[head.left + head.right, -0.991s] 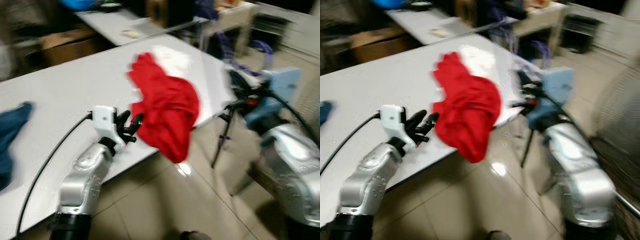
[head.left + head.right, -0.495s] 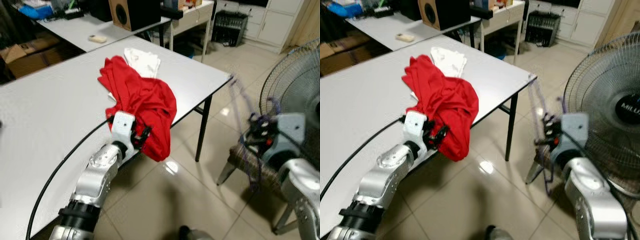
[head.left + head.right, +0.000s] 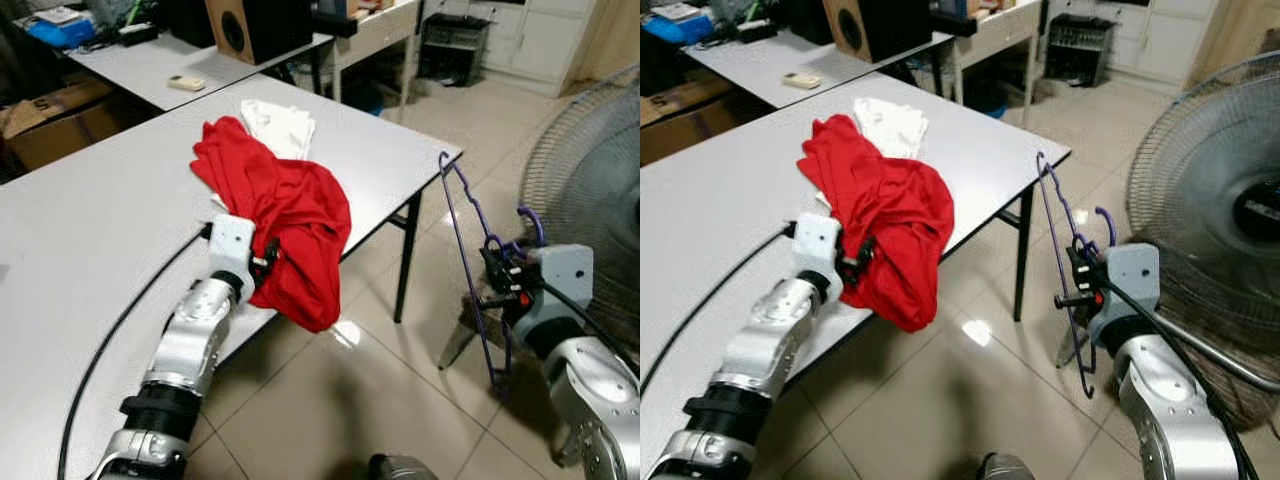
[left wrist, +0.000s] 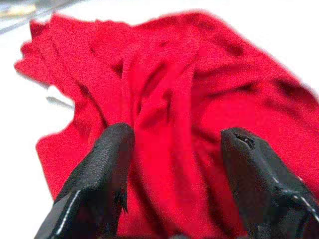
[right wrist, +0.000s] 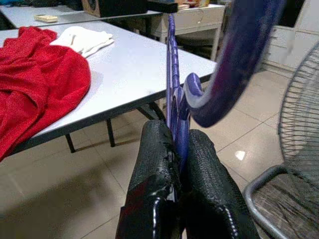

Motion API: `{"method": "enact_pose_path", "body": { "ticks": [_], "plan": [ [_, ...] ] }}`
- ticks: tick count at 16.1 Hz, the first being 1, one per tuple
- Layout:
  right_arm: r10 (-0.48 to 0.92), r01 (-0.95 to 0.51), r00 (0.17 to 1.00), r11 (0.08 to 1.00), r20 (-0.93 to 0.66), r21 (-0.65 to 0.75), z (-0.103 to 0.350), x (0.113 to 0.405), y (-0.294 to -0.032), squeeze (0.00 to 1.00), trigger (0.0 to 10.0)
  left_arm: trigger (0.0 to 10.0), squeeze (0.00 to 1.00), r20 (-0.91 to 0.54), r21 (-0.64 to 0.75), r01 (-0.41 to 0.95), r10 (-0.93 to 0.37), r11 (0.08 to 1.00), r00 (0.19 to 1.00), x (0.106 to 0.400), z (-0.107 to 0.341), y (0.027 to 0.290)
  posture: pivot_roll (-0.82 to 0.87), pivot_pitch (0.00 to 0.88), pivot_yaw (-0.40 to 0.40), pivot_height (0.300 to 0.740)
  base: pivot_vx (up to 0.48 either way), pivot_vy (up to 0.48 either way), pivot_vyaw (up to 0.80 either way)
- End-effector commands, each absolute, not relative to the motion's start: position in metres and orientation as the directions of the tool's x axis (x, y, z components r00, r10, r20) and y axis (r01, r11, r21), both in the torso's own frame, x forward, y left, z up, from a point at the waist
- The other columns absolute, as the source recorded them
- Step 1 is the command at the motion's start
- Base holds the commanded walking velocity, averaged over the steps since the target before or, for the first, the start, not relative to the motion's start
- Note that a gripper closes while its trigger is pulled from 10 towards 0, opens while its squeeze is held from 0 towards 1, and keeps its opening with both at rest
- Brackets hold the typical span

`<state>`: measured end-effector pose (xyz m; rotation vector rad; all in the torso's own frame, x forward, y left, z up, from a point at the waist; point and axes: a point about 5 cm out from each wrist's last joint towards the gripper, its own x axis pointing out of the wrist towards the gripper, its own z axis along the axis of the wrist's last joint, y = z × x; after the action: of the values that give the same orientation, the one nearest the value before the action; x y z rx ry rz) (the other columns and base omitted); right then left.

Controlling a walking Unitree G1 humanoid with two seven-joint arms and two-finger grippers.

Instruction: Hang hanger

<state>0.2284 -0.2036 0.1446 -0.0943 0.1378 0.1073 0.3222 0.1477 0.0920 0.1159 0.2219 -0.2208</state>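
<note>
Beside the table point(image 3: 100, 230), my right gripper point(image 5: 174, 164) pinches the purple hanger point(image 3: 462, 240) (held upright), my left gripper point(image 4: 174, 149) spread against the red cloth point(image 3: 290, 225).

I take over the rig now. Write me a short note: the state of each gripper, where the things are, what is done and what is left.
Left gripper: open, fingers on either side of a fold of the red garment, at the table edge, where the cloth hangs over.
Right gripper: shut on the purple hanger, held upright in the air beside the table, near a floor fan.
A white cloth lies behind the red garment.
Done: hanger is picked up.
Left: grasp the garment, put it on the hanger, hang it. No rail is visible.
</note>
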Motion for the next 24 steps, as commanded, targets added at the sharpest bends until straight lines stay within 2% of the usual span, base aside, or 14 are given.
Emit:
{"method": "enact_pose_path", "body": {
  "ticks": [1, 2, 3, 14, 19, 21, 24],
  "plan": [
    [0.109, -0.118, 0.990, 0.988, -0.093, -0.098, 0.153, 0.229, -0.201, 0.00, 10.0, 9.0, 0.00, -0.229, 0.115, 0.221, -0.191, 0.968, 0.955, 0.326, 0.094, 0.150, -0.24, 0.000, 0.098, 0.740, 0.000, 0.000, 0.00],
    [0.112, -0.120, 0.990, 0.988, -0.089, -0.100, 0.153, 0.229, -0.200, 0.00, 10.0, 4.2, 0.00, -0.231, 0.114, 0.215, -0.185, 0.970, 0.955, 0.326, 0.093, 0.151, -0.24, 0.000, 0.098, 0.740, 0.000, 0.000, 0.00],
    [0.115, -0.124, 0.990, 0.987, -0.086, -0.101, 0.154, 0.230, -0.199, 0.00, 10.0, 0.0, 0.00, -0.231, 0.114, 0.210, -0.180, 0.971, 0.956, 0.326, 0.093, 0.153, -0.24, 0.000, 0.098, 0.740, 0.000, 0.000, 0.00],
    [0.129, -0.137, 0.989, 0.986, -0.078, -0.100, 0.153, 0.228, -0.193, 0.00, 10.0, 0.0, 0.00, -0.223, 0.090, 0.216, -0.192, 0.972, 0.956, 0.327, 0.093, 0.158, -0.23, 0.005, 0.105, 0.740, 0.000, 0.000, 0.00],
    [0.126, -0.134, 0.989, 0.985, -0.075, -0.106, 0.152, 0.229, -0.193, 0.00, 10.0, 0.0, 0.00, -0.228, 0.059, 0.296, -0.276, 0.953, 0.934, 0.326, 0.091, 0.147, -0.23, 0.003, 0.107, 0.740, 0.000, 0.000, 0.00],
    [0.123, -0.130, 0.990, 0.986, -0.072, -0.108, 0.153, 0.230, -0.193, 0.00, 10.0, 0.0, 0.00, -0.224, 0.045, 0.286, -0.269, 0.957, 0.937, 0.327, 0.091, 0.147, -0.24, 0.002, 0.108, 0.740, 0.000, 0.000, 0.00],
    [0.116, -0.122, 0.991, 0.986, -0.066, -0.110, 0.153, 0.229, -0.194, 0.00, 10.0, 0.0, 0.00, -0.189, -0.054, 0.218, -0.225, 0.974, 0.956, 0.330, 0.096, 0.158, -0.24, 0.001, 0.109, 0.740, 0.000, 0.000, 0.00]
  ]
}}
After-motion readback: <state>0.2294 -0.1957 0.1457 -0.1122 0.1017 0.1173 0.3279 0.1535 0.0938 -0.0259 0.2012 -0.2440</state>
